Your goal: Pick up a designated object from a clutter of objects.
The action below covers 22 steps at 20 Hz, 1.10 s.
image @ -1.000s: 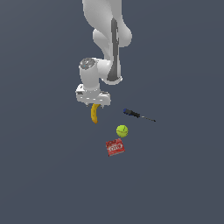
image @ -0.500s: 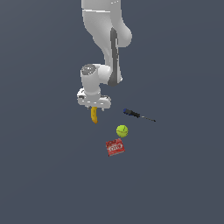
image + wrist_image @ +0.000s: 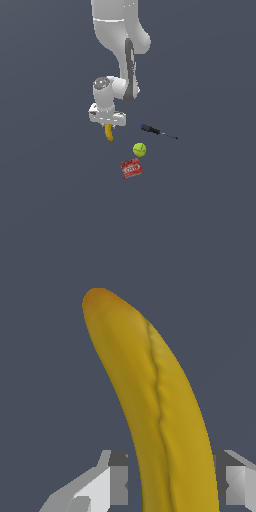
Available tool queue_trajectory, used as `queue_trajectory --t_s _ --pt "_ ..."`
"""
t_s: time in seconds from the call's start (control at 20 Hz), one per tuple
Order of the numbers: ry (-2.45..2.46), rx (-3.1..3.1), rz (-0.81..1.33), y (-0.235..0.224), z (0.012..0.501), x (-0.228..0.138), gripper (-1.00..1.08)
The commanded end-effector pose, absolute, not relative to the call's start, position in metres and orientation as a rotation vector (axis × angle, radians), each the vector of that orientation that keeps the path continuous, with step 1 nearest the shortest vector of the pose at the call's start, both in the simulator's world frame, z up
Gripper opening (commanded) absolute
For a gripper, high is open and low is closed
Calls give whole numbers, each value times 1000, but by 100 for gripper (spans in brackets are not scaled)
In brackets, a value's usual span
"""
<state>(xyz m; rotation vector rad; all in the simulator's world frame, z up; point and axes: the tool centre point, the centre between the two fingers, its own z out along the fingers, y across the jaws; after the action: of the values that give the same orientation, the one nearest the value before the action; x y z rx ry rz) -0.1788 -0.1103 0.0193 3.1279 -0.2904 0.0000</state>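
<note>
The banana (image 3: 109,134) is curved and yellow. It lies on the dark floor, with only its lower end showing under my gripper (image 3: 107,124) in the exterior view. In the wrist view the banana (image 3: 155,406) runs up between my two fingertips (image 3: 116,483), one on each side of it. A thin dark gap shows at the left pad, so the gripper is open around it. The rest of the clutter lies to the exterior view's right: a blue-handled screwdriver (image 3: 157,131), a yellow-green tennis ball (image 3: 139,149) and a small red box (image 3: 131,168).
The white arm (image 3: 122,55) comes down from the top of the exterior view. The floor is a plain dark grey-blue with no edges or walls in sight.
The hand has come down over the banana, covering more of it. The banana has shifted slightly, but the ball, box and screwdriver have stayed where they were.
</note>
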Motion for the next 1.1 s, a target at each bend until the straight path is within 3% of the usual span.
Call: queue_trajectory --t_s 0.0,1.05 --pt "-282 3130 0 -108 19 -178 -100" --pt "-292 3128 2 -97 50 -160 -100"
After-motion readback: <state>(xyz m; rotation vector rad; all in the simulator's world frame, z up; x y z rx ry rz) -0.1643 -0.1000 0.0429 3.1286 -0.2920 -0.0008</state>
